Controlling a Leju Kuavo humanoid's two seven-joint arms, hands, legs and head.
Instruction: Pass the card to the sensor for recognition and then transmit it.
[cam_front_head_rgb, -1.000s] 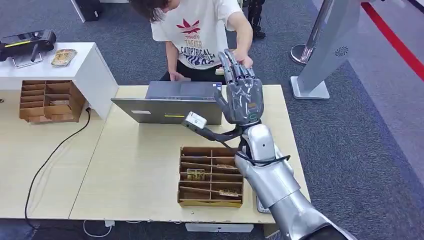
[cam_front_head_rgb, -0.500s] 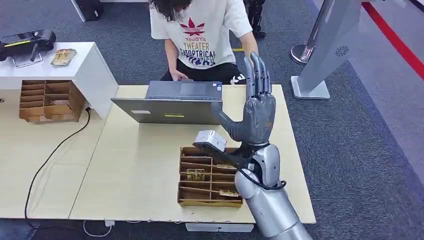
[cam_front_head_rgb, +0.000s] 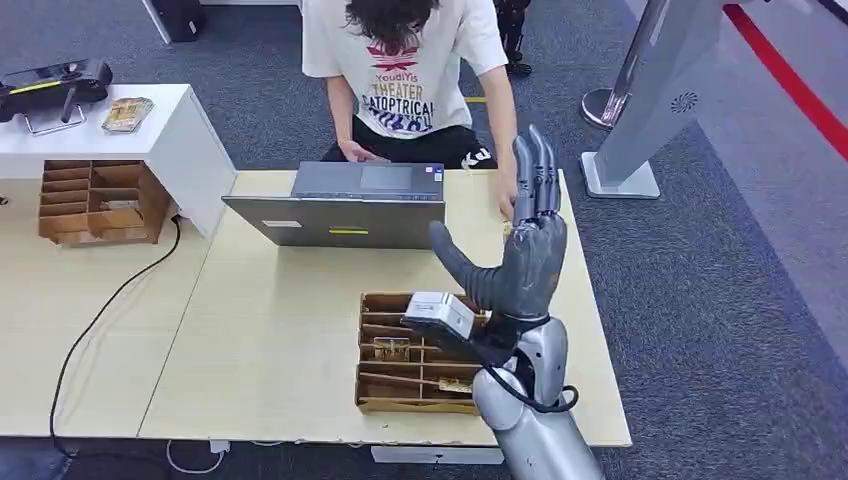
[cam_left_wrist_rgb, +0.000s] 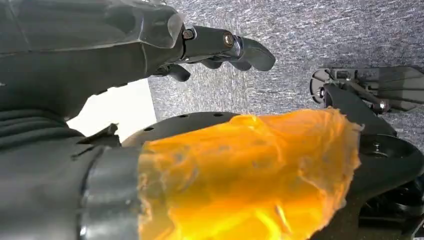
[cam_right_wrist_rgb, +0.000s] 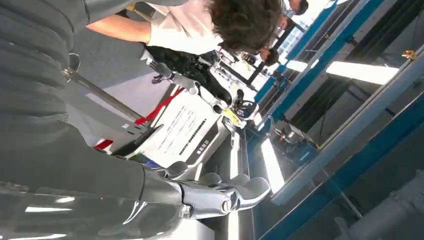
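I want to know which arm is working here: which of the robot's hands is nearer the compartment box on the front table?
Right. The right hand is raised, open, well clear of the box. The left hand hangs over grey carpet, away from it.

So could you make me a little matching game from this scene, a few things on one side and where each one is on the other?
Things:
1. laptop
2. right hand
3. wooden tray
4. person

Places:
A. behind the table's far edge
B. raised, with fingers spread
C. near the table's front edge
D. at the table's far side, facing the person

Pairs: 1-D, 2-B, 3-C, 4-A
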